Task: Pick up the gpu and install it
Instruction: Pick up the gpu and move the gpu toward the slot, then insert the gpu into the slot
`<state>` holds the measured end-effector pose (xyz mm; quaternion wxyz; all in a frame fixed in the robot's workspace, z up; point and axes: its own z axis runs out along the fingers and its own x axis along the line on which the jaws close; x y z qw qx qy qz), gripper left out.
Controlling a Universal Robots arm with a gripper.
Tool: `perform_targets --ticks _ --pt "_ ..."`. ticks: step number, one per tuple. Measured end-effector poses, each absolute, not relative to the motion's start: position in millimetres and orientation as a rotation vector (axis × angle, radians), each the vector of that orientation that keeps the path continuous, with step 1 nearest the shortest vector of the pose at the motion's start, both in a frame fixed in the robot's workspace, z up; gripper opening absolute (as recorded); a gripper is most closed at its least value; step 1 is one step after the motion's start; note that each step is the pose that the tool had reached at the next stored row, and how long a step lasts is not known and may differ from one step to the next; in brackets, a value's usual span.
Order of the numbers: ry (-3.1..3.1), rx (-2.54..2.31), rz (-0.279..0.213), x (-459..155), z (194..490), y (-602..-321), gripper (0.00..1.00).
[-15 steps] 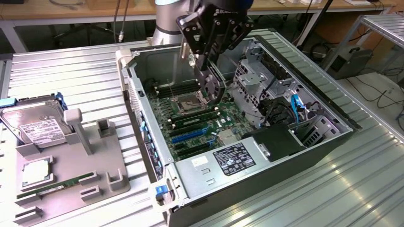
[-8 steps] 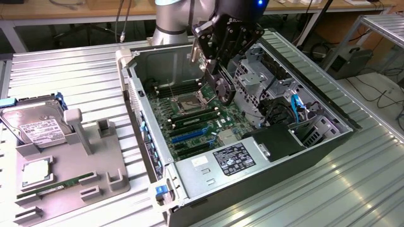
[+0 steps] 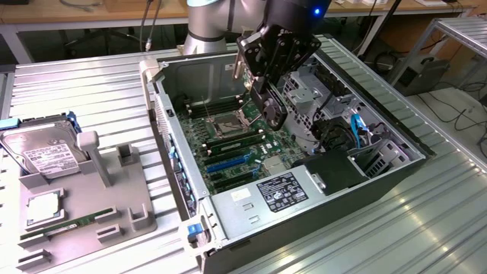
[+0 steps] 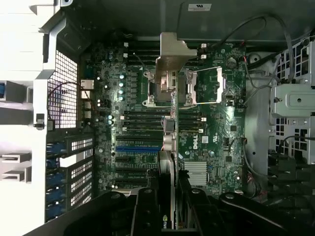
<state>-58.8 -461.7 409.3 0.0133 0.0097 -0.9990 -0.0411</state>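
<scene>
Fingers (image 4: 145, 209) clamp the gpu (image 3: 274, 112) edge-down, just above the motherboard (image 3: 255, 161). The open computer case (image 3: 312, 228) lies on its side.

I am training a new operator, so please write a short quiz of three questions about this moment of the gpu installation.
1. True or false: the pincer is closed on the gpu.
2. Choose one. The gpu is: A) lying on the table; B) held edge-on over the motherboard inside the open case; C) seated in a blue slot.
3. Fill in: the hard drive rests outside the case, on the exterior view's ____.

Key: 1 true; 2 B; 3 left.
</scene>
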Motion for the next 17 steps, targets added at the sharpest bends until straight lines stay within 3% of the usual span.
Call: perform_targets --ticks 17 --pt "-3.107 0.131 -0.127 -58.1 409.1 -461.7 0.26"
